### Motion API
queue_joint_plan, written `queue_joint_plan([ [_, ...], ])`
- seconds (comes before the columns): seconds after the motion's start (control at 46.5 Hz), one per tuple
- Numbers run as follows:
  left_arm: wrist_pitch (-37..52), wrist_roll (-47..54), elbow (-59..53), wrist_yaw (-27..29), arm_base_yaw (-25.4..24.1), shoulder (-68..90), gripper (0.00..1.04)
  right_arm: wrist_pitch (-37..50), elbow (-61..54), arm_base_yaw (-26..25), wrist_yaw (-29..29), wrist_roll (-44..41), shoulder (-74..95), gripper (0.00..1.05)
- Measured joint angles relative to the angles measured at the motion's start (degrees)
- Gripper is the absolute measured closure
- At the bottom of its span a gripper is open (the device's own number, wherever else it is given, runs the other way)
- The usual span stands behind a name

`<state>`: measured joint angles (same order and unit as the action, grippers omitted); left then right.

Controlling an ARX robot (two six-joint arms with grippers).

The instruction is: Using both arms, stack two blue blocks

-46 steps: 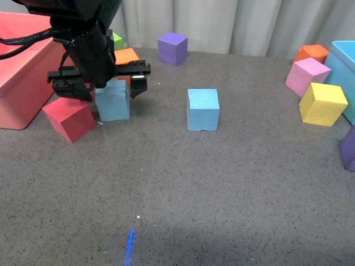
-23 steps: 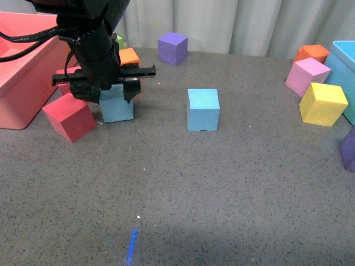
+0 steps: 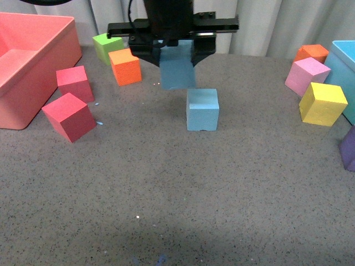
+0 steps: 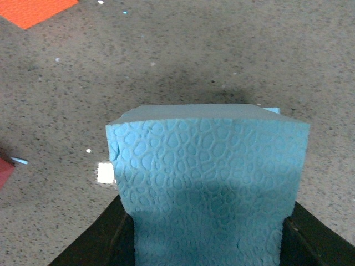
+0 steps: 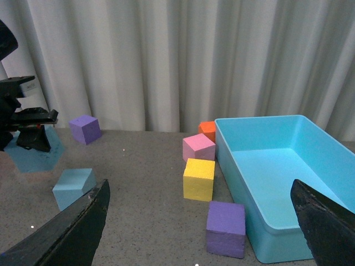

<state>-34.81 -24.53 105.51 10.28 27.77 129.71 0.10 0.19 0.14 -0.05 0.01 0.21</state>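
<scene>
One blue block (image 3: 202, 108) sits on the grey table near the middle. My left gripper (image 3: 176, 55) is shut on the other blue block (image 3: 177, 72) and holds it in the air, just behind and a little left of the resting one. The held block fills the left wrist view (image 4: 208, 177), with a black finger on each side. The right wrist view shows the resting block (image 5: 74, 187) and the held block (image 5: 34, 155) under the left arm. My right gripper (image 5: 199, 233) is open and empty, out of the front view, facing the table from the right.
A red bin (image 3: 33, 66) stands at the left with two red cubes (image 3: 69, 116), an orange cube (image 3: 126, 66) and a green cube (image 3: 107, 45) near it. At the right are a turquoise bin (image 5: 277, 177) and pink (image 3: 307, 76), yellow (image 3: 323, 103), orange (image 3: 312, 53) and purple (image 5: 226, 228) cubes.
My left gripper has lifted the blue block off the table by the red cubes and carried it right, to just behind the resting blue block. The purple cube at the back is now hidden.
</scene>
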Motion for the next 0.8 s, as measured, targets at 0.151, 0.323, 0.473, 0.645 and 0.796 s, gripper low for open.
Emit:
queue_joint_plan([
  [0.151, -1.3, -2.0, 2.7, 0.4, 2.2, 1.6, 0.58, 0.0, 0.0, 0.0, 0.0, 0.0, 0.0, 0.1],
  [0.323, -3.1, -4.3, 6.1, 1.7, 3.7, 5.3, 0.58, 0.0, 0.0, 0.0, 0.0, 0.0, 0.0, 0.1],
  [0.473, -3.6, -5.1, 7.0, 1.7, 4.0, 7.4, 0.58, 0.0, 0.0, 0.0, 0.0, 0.0, 0.0, 0.1],
  [0.645, -4.5, -5.4, 9.6, 2.1, 4.4, 9.1, 0.59, 0.0, 0.0, 0.0, 0.0, 0.0, 0.0, 0.1],
  [0.796, -5.4, -5.4, 11.4, 2.1, 4.9, 10.0, 0.59, 0.0, 0.0, 0.0, 0.0, 0.0, 0.0, 0.1],
])
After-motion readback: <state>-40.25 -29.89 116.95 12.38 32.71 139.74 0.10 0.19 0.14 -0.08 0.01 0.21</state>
